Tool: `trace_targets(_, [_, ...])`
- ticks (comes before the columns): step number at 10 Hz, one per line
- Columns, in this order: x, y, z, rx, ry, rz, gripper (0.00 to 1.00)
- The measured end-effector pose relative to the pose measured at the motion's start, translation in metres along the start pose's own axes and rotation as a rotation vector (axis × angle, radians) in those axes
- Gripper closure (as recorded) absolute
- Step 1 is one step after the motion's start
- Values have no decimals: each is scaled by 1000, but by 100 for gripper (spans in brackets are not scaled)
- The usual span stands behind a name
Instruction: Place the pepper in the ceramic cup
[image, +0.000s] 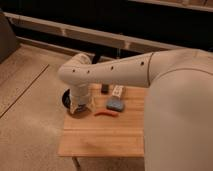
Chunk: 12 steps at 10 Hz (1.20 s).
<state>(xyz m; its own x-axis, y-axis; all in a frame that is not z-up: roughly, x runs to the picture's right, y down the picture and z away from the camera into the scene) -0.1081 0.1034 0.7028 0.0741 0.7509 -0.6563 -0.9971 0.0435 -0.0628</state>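
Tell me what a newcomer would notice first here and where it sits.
The big white arm sweeps across the middle of the view, its gripper hanging at the wooden table's left rear corner, by the dark bowl. Next comes the red pepper, lying on the table just in front of the blue pad.
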Motion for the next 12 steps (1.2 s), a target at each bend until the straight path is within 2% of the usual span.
trace_targets(9, [0,0,0,0,-1,0,35])
trace_targets(11, [-11,2,-5,-6,-44,3,35])
trace_targets(12, [-25,2,-10,-6,-93,7,35])
